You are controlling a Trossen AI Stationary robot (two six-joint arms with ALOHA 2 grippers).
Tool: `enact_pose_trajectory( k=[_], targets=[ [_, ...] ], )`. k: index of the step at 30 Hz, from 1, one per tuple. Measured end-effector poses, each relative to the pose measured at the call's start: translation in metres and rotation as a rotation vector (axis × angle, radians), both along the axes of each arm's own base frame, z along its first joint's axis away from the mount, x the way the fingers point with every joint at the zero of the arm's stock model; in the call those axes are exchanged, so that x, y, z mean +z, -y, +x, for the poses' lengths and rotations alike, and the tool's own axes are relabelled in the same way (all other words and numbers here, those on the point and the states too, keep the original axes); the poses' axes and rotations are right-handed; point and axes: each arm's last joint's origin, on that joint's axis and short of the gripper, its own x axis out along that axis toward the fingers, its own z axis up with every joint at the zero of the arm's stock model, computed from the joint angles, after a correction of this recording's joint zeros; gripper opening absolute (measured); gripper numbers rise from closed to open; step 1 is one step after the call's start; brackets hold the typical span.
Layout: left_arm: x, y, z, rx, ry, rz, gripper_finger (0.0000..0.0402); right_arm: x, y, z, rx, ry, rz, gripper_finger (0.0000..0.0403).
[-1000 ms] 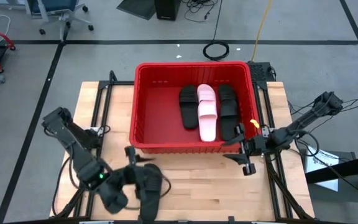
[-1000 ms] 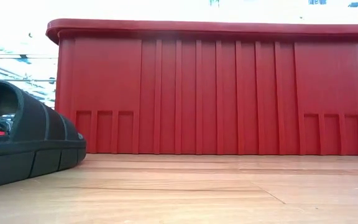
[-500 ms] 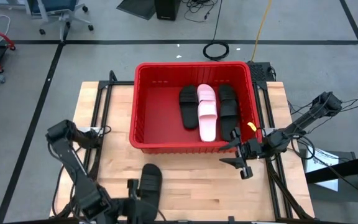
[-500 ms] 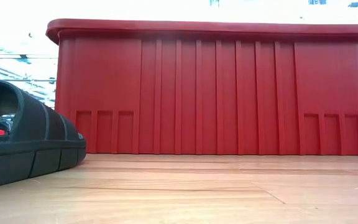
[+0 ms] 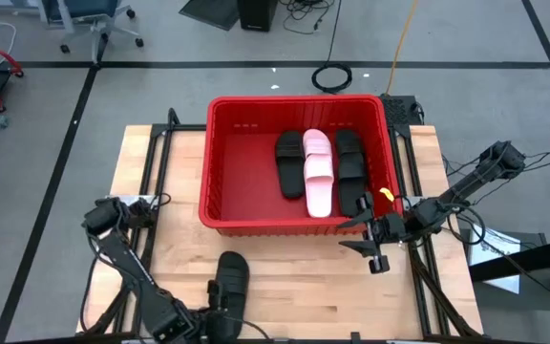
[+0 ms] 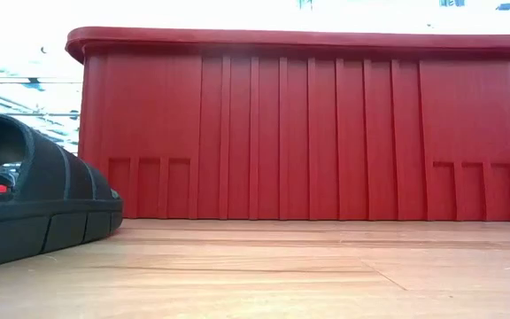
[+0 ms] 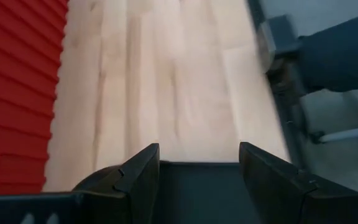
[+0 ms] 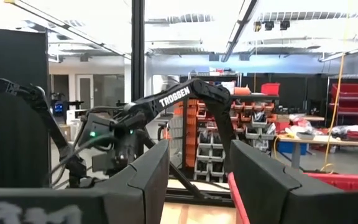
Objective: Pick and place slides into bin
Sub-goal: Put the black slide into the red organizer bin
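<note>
Red ribbed bin (image 5: 220, 162), black slide (image 5: 229, 280) (wide strap), left pincer (image 7: 197, 163) wide, empty

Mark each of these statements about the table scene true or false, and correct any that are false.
1. One black slide lies on the wooden table, outside the red bin. True.
2. The bin holds only black slides. False: pale pink slides lie between the black ones.
3. The left claw is shut on the black slide. False: it is open, with bare table between its fingers in the left wrist view.
4. The right claw is near the bin's front right corner, holding nothing. True.
5. The slide on the table stands at the bin's right end in the low view. False: it is at the left.
</note>
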Motion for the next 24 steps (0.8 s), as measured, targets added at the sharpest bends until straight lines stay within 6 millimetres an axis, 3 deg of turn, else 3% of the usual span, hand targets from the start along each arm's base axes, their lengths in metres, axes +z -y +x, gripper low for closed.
enact_pose_trajectory(
  k=[11,24],
  targets=[
    [-0.021,-0.022,0.017,0.136,-0.182,-0.021,0.0218,0.0,0.0,0.0,-0.004,0.003,-0.014,0.016],
    [-0.048,-0.045,0.017,0.282,-0.358,0.165,0.0218,0.001,0.0,0.0,-0.015,0.011,-0.03,0.016]
  ],
)
